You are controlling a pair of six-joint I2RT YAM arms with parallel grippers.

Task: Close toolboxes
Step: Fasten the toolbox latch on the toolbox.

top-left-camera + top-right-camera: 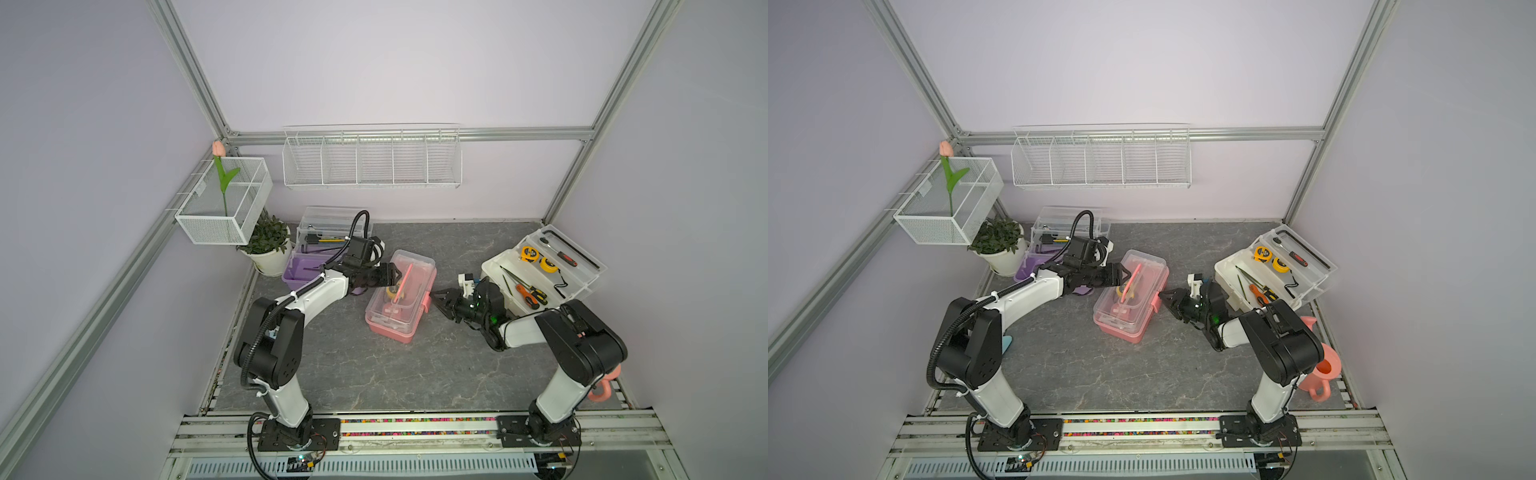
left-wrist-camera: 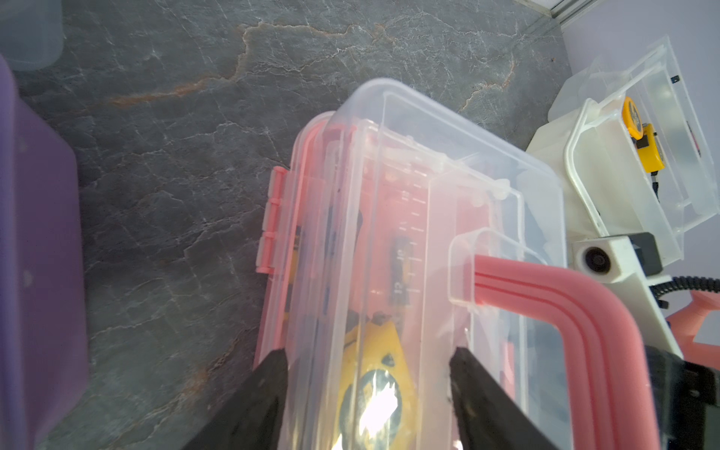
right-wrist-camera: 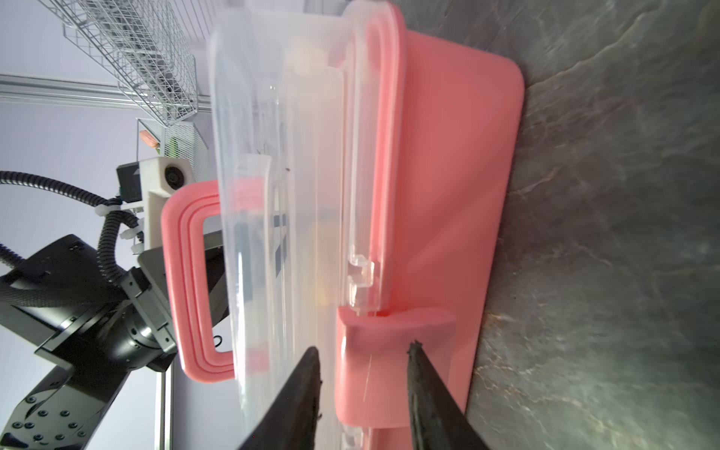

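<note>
Left of the pink toolbox and farther back, the purple toolbox is sitting on the grey bench with its clear lid standing open. I am holding the left hand over the pink toolbox from its left side. The jaws are spread apart above the clear lid and are grasping nothing, and a yellow tape measure is showing through the plastic between them. The pink toolbox is resting mid-bench, its lid lying down on the pink base and its pink handle standing up beside the left hand.

At the pink toolbox's right side, I am holding the right hand level with the pink latch. Its jaws are standing apart, one on either side of the flap. I cannot tell whether either finger is touching it.

Right of the pink toolbox and well apart from it, the larger white toolbox is lying open, with tape measures and screwdrivers showing in its tray.
</note>
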